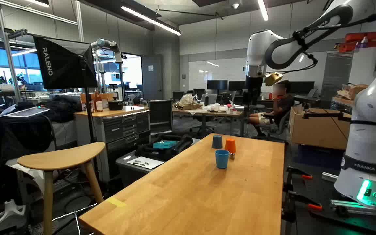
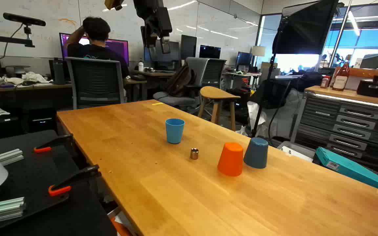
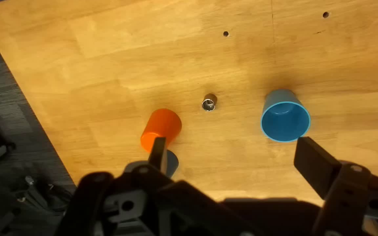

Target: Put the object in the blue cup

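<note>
Hanging above the table (image 3: 110, 59), the tool (image 3: 231, 144), jaws wide apart, apparently clear of everything.

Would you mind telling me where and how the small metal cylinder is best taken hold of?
I'd grip the small metal cylinder by opposite sides of its outer wall, coming straight down from above. It stands upright, short and round, hollow end up, with gaps to the upturned orange cup and light blue cup, so the open gripper should probably fit around it.

Both exterior views face the tabletop (image 1: 207, 195) from opposite ends, the wrist view from above.
</note>
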`<act>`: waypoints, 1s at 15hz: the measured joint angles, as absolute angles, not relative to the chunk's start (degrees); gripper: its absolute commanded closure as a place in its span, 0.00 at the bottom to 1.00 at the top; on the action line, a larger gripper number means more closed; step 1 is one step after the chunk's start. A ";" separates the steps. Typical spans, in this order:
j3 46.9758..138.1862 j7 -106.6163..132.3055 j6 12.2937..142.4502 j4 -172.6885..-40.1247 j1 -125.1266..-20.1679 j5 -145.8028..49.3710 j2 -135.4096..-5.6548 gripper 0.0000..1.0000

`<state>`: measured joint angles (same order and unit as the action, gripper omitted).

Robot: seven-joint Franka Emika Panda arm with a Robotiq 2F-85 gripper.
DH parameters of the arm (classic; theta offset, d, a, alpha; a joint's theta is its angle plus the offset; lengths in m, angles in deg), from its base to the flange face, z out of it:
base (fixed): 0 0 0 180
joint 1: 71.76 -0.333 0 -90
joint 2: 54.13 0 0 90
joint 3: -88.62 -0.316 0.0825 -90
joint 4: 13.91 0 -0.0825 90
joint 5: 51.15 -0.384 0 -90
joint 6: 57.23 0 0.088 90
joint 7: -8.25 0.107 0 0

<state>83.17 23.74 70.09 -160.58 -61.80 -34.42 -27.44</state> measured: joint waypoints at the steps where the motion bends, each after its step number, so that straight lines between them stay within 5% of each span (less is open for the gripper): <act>1: 83.17 23.74 70.11 -160.55 -61.80 -34.42 -27.46 0.00; 9: 84.40 22.74 70.31 -160.22 -62.22 -35.44 -28.57 0.00; 15: 94.56 17.50 73.92 -151.61 -61.79 -45.11 -45.39 0.00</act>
